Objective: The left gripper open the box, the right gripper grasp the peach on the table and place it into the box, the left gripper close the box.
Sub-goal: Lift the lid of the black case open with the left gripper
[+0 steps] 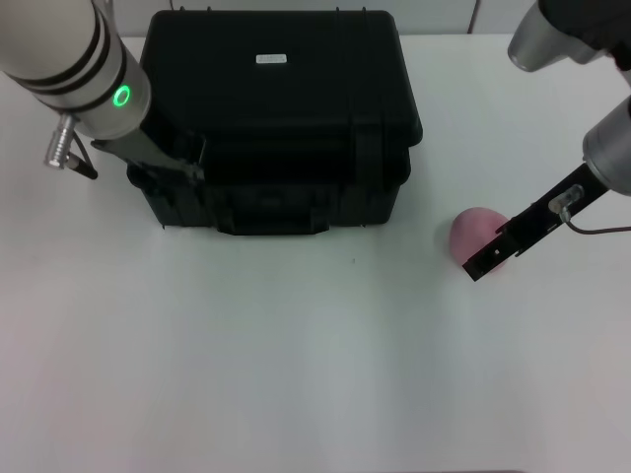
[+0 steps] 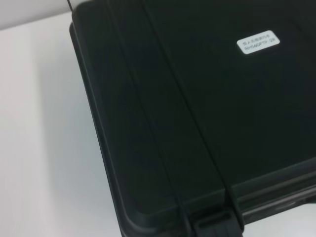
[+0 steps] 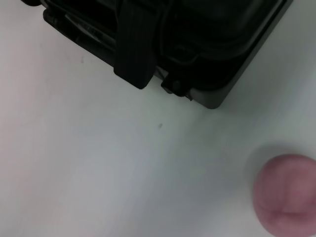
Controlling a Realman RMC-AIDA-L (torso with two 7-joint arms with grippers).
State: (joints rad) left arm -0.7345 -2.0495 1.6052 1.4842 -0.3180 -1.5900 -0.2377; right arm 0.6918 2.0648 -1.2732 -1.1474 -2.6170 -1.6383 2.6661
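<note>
Two grippers are placed: the left gripper [image 1: 163,163] is at the closed box's [image 1: 281,108] front left corner; the right gripper [image 1: 493,258] is directly over the peach [image 1: 475,232] on the table [image 1: 296,374]. The left gripper is partly closed; the right gripper is open.
</note>
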